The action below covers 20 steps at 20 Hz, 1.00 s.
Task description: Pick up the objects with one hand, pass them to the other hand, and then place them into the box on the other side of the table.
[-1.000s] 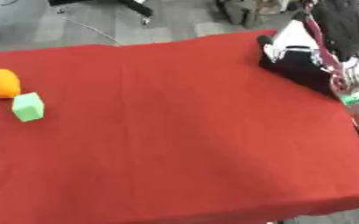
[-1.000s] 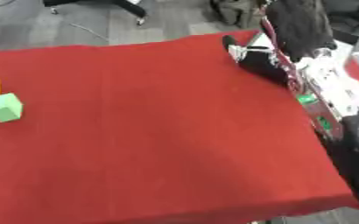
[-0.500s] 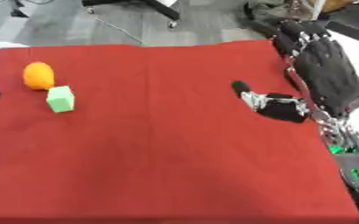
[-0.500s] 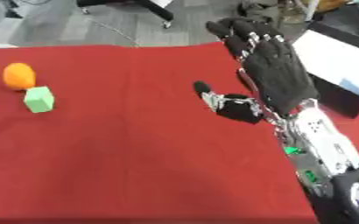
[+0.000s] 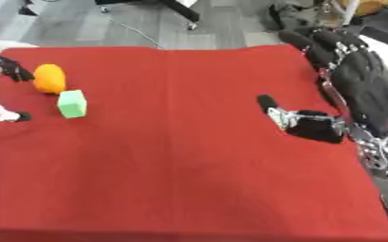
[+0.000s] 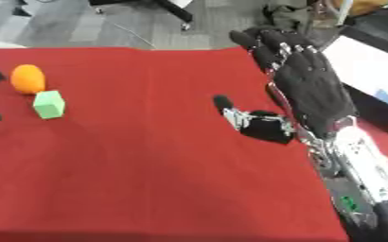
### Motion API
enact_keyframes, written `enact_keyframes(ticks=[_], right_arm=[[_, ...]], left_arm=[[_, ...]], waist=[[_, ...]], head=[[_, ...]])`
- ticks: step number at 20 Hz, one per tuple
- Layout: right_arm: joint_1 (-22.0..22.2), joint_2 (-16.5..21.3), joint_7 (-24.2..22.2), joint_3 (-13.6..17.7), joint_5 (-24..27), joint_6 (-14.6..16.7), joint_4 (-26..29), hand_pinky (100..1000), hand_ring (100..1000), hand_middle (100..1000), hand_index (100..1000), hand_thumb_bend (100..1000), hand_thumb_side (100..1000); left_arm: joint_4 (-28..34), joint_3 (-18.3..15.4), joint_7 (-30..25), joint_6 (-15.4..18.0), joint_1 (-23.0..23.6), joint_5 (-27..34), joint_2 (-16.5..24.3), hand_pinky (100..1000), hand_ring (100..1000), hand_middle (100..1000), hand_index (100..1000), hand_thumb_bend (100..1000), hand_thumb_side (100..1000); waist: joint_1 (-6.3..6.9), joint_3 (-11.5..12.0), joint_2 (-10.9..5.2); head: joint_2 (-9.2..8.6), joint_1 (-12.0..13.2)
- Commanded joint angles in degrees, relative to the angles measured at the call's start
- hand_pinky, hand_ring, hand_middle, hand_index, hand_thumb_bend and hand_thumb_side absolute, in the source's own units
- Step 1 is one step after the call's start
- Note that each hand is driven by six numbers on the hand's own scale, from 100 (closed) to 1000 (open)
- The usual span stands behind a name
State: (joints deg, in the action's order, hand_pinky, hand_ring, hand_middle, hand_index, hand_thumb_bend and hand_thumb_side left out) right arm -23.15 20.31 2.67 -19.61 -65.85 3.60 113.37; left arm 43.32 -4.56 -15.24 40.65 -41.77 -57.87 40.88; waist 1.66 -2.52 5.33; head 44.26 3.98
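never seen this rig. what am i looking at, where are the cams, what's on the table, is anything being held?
Both pictures come from one stereo camera in a humanoid robot's head, looking down at the table, so they show the same moment from slightly different angles.

The big black hand on the right is the robot's right hand, open with fingers straight and thumb out to the side, above the red tablecloth. It holds nothing.

At the left edge, a few black fingertips of the left hand show next to the objects; I can't tell how its fingers are set, and it does not seem to hold anything.

On the cloth near the left side lie an orange rounded object and a light green block, close together. At the far right of the right eye view is a flat white surface; I can't make out what it is.
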Motion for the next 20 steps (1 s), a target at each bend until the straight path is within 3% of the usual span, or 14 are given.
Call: enact_keyframes(ticks=[1,5,14,20], right_arm=[[-0.8,0.0,0.3,0.0,1.0,0.0,1.2,751,812,772,898,368,482],[-0.9,-0.2,0.6,-0.1,1.5,0.0,1.2,749,811,770,898,366,488],[-1.7,-0.9,1.0,-0.6,2.2,0.3,1.2,742,807,762,895,361,491],[-1.8,-1.0,1.4,-0.7,2.6,0.1,1.2,737,806,758,893,363,492]], left_arm=[[-3.4,-0.5,2.2,-0.6,-2.4,-5.1,0.6,769,689,674,817,538,416],[-6.4,-1.4,4.2,-2.0,-4.1,-6.9,-0.6,764,677,661,808,518,400],[-10.2,-2.8,13.5,-12.1,-6.1,-11.7,-2.5,765,684,684,826,514,386],[-12.5,-2.9,13.3,-14.2,-6.3,-13.4,-2.5,762,680,674,819,470,342]], waist=[[0.04,-0.3,-0.61],[0.03,-1.1,-0.35],[-0.14,-3.7,0.79],[-0.09,-5.3,1.56]], head=[[-0.14,0.3],[-0.14,0.7],[-0.14,2.4],[-0.14,3.5]])
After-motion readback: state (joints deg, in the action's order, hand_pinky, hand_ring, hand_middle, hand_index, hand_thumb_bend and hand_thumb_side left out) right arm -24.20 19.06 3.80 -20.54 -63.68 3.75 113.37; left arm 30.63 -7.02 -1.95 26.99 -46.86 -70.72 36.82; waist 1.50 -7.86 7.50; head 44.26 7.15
